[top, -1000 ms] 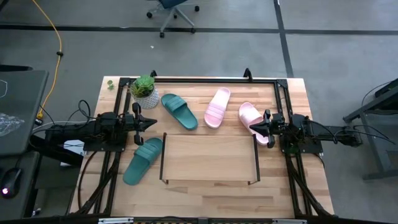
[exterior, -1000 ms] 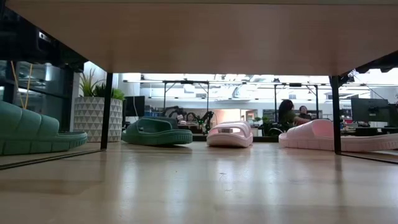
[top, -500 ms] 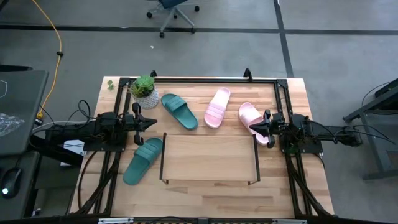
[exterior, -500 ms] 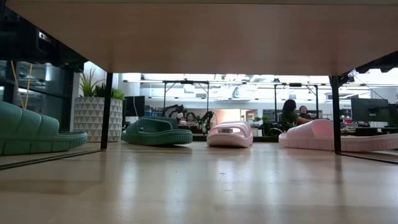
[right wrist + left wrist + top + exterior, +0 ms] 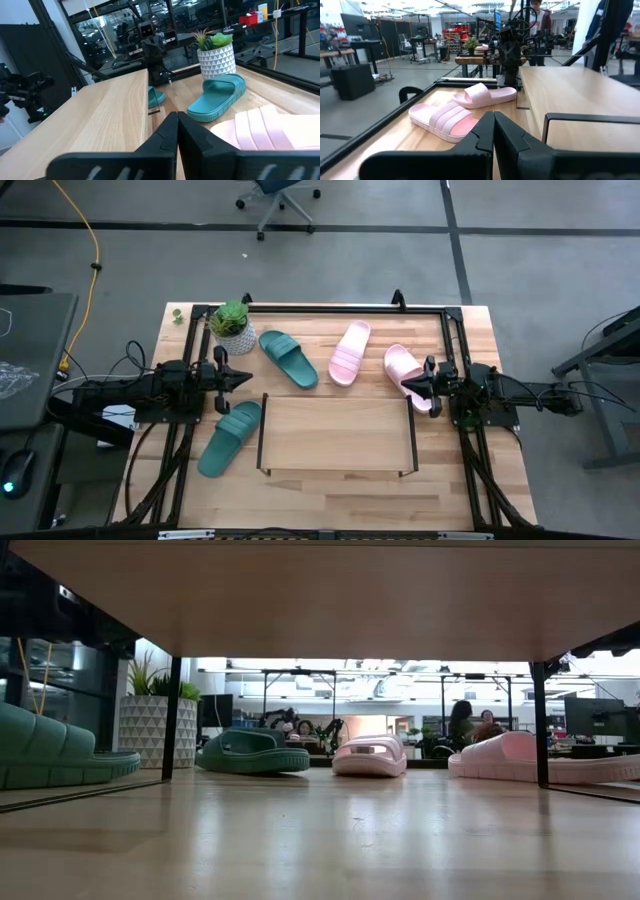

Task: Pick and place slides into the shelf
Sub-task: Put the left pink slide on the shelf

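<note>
In the high view, one teal slide (image 5: 288,358) and a pink slide (image 5: 350,352) lie flat behind the shelf (image 5: 338,433). The second pink slide (image 5: 403,369) lies by the shelf's far right corner, and the second teal slide (image 5: 229,438) lies left of the shelf. My left gripper (image 5: 248,378) is shut and hangs between the two teal slides. My right gripper (image 5: 405,381) is shut and hangs over the near edge of that second pink slide (image 5: 270,130). Both wrist views show shut fingers, at my left gripper (image 5: 493,120) and my right gripper (image 5: 177,120).
A potted plant (image 5: 233,326) in a white patterned pot stands at the far left, by the teal slide. A black frame (image 5: 320,308) edges the table. The shelf's wood top (image 5: 320,600) spans the low view, above bare table under the shelf. People sit in the room beyond.
</note>
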Controlling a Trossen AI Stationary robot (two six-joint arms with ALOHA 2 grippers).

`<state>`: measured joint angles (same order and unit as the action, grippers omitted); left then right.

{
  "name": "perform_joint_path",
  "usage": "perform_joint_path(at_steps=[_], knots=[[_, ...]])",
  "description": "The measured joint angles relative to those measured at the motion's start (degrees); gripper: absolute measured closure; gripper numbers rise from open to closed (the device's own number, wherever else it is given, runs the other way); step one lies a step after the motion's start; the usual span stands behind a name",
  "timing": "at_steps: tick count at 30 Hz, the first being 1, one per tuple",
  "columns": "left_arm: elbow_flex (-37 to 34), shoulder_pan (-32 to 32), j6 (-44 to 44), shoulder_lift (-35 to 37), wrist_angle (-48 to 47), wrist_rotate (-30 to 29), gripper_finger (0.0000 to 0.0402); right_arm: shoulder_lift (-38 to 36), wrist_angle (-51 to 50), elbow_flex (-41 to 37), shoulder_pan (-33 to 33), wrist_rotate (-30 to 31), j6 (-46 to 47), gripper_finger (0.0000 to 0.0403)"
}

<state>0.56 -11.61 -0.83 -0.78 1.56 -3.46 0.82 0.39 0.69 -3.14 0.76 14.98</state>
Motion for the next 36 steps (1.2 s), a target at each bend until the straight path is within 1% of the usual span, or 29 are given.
perform_joint_path(at_steps=[2, 4, 9, 13, 16, 19, 23, 27, 30, 36], knots=[[0.0, 0.01, 1.91, 0.01, 0.02, 0.0, 0.0401, 0.0, 0.38, -0.02, 0.0, 0.15, 0.27, 0.0403], [0.0, -0.01, 3.79, 0.0, 0.0, 0.0, 0.0401, 0.0, 1.46, -0.02, 0.0, 0.22, 3.21, 0.0403], [0.0, 0.01, 6.11, 0.0, 0.05, 0.01, 0.0401, -0.02, 5.68, -0.02, 0.0, 0.21, 16.23, 0.0403], [0.0, 0.0, 10.72, 0.0, 0.09, -0.02, 0.0401, -0.05, 10.64, -0.02, 0.0, 0.34, 27.5, 0.0403], [0.0, -0.01, 17.95, 0.0, 0.11, -0.04, 0.0401, -0.05, 11.5, -0.02, -0.01, 2.92, 32.91, 0.0403], [0.0, -0.01, 26.96, 0.02, 0.09, -0.2, 0.0401, -0.05, 11.45, -0.02, 0.0, 5.68, 40.78, 0.0403], [0.0, 0.0, 31.5, 0.0, 0.15, -1.97, 0.0401, -0.05, 11.47, -0.02, 0.0, 10.79, 52.28, 0.0403], [0.0, -0.01, 31.43, 0.02, 0.42, -3.93, 0.0401, -0.05, 11.66, -0.02, 0.0, 16.49, 55.37, 0.0403], [0.0, 0.01, 31.31, 0.02, 1.07, -5.52, 0.0401, -0.02, 13.75, -0.02, 0.0, 19.44, 55.38, 0.0403], [0.0, 0.0, 31.27, 0.02, 1.38, -7.18, 0.0401, -0.03, 24.35, -0.02, 0.0, 25.47, 47.74, 0.0403]])
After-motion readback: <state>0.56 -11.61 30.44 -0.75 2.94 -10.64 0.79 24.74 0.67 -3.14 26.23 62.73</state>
